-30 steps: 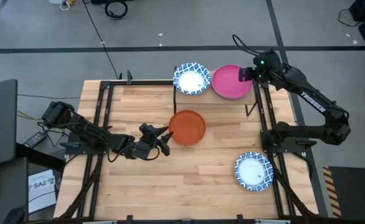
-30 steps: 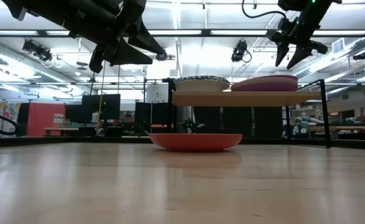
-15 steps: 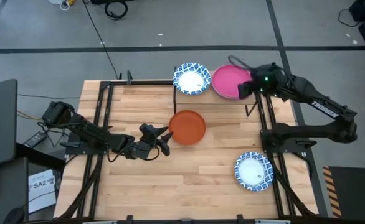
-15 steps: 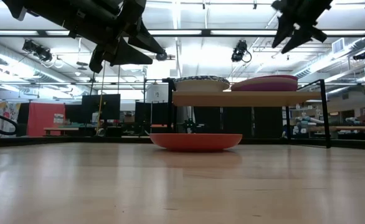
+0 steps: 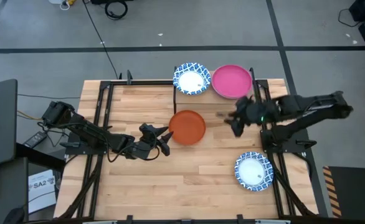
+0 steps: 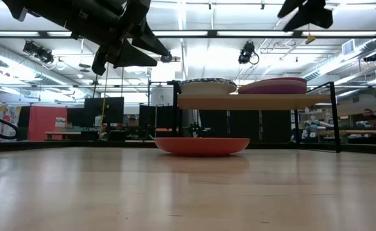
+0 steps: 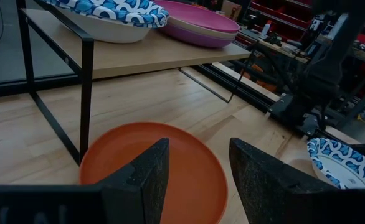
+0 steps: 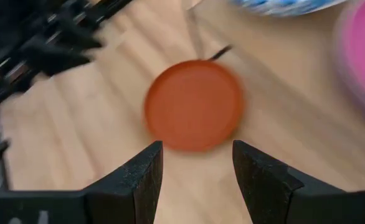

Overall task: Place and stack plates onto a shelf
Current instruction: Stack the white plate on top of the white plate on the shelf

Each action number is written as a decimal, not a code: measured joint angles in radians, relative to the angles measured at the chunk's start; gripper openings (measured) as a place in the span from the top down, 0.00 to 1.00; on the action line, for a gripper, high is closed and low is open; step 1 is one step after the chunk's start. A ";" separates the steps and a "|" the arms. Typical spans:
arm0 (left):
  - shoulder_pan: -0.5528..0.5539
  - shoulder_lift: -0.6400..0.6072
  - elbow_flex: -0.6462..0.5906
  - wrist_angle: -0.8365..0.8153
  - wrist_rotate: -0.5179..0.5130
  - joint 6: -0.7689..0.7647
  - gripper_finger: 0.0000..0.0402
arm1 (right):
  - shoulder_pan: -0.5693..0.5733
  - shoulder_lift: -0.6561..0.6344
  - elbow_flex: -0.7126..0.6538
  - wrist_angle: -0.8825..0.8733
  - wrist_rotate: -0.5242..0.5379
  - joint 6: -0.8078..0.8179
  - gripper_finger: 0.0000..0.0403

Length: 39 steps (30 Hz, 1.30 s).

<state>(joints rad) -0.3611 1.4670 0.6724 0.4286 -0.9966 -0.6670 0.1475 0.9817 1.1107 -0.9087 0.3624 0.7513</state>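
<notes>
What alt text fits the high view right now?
Seen from above, the right gripper hangs open beside an orange plate on the table, the left gripper open on its other side. A blue-rimmed plate and a pink plate sit on the shelf.

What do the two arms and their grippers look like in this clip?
Both arms are dark, near-black jointed links. The left gripper and right gripper each end in two flat, tapered black fingers. A small green light glows near the right wrist. The right arm's lettering is not legible here.
</notes>
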 joint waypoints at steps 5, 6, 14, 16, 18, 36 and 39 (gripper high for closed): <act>0.000 0.000 0.000 0.000 0.000 0.000 0.57 | 0.192 0.097 0.000 0.012 0.018 0.091 0.51; 0.000 0.000 0.000 0.000 0.000 0.000 0.57 | 0.226 0.119 0.000 0.011 0.017 0.118 0.51; 0.000 0.000 0.000 0.000 0.000 0.000 0.57 | 0.460 0.295 0.000 -0.009 -0.019 0.397 0.51; 0.000 0.000 0.000 0.000 0.000 0.000 0.57 | 0.506 0.337 0.000 -0.016 -0.054 0.463 0.51; 0.000 0.000 0.000 0.000 0.000 0.000 0.57 | 0.544 0.377 0.000 -0.021 -0.092 0.517 0.51; 0.000 0.000 0.000 0.001 0.000 0.000 0.57 | 0.655 0.619 0.000 -0.180 -0.203 0.740 0.51; 0.000 0.000 0.000 0.001 0.000 -0.001 0.57 | 0.655 0.647 0.000 -0.177 -0.203 0.740 0.51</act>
<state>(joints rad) -0.3611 1.4670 0.6724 0.4292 -0.9962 -0.6682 0.8024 1.6290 1.1107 -1.0861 0.1596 1.4909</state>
